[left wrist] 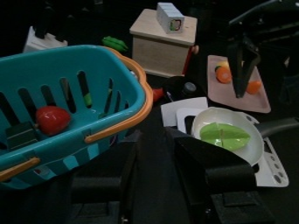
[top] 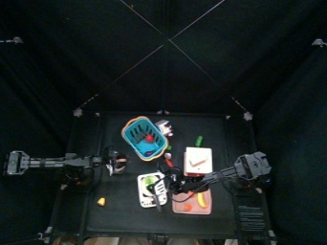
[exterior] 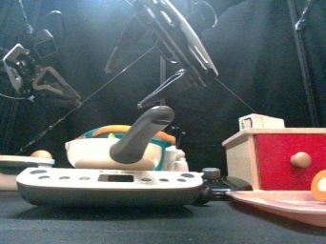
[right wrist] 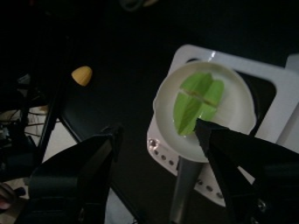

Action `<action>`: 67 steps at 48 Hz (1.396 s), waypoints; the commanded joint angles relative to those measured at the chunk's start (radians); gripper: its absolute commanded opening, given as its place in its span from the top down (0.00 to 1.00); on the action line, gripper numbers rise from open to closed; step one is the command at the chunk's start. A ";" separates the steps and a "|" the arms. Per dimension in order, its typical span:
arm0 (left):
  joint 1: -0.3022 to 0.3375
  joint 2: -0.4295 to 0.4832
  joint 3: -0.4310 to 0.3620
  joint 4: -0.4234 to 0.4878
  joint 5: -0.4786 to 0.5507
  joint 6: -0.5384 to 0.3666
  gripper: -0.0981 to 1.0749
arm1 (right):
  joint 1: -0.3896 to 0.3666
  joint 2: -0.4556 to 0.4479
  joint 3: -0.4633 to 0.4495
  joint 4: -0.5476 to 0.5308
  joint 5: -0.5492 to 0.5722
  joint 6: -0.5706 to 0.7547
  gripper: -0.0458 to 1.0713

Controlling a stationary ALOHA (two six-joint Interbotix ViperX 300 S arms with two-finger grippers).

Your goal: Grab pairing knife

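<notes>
A grey pan handle (right wrist: pixel 184 188) shows below my right gripper's (right wrist: pixel 163 131) jaws. The jaws are spread wide, with nothing between them. The handle belongs to the white frying pan. In the front view the same handle (exterior: pixel 140 133) leans up above the white toy stove. From above, my right gripper (top: pixel 173 182) hangs between the toy stove and the pink cutting board (top: pixel 192 203). My left gripper (left wrist: pixel 158 153) is open and empty, and hangs above the table's left (top: pixel 118 165), beside the blue basket (left wrist: pixel 70 70).
The toy stove carries a white frying pan with a green leaf (right wrist: pixel 197 98). The basket holds a red fruit (left wrist: pixel 48 118). A wooden box (left wrist: pixel 158 39) stands behind the cutting board (left wrist: pixel 251 87). A small yellow piece (right wrist: pixel 80 75) lies at the front left.
</notes>
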 commanded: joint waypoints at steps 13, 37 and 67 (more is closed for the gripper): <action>0.015 0.002 -0.015 0.002 -0.005 0.002 0.31 | -0.072 -0.209 0.092 -0.295 -0.094 0.000 0.09; 0.021 0.002 -0.009 -0.003 -0.006 -0.003 0.31 | -0.313 -0.364 0.176 -0.353 -0.176 -0.005 0.09; 0.041 0.002 -0.003 -0.003 -0.005 -0.003 0.31 | -0.356 -0.440 0.083 -0.408 -0.144 -0.005 0.09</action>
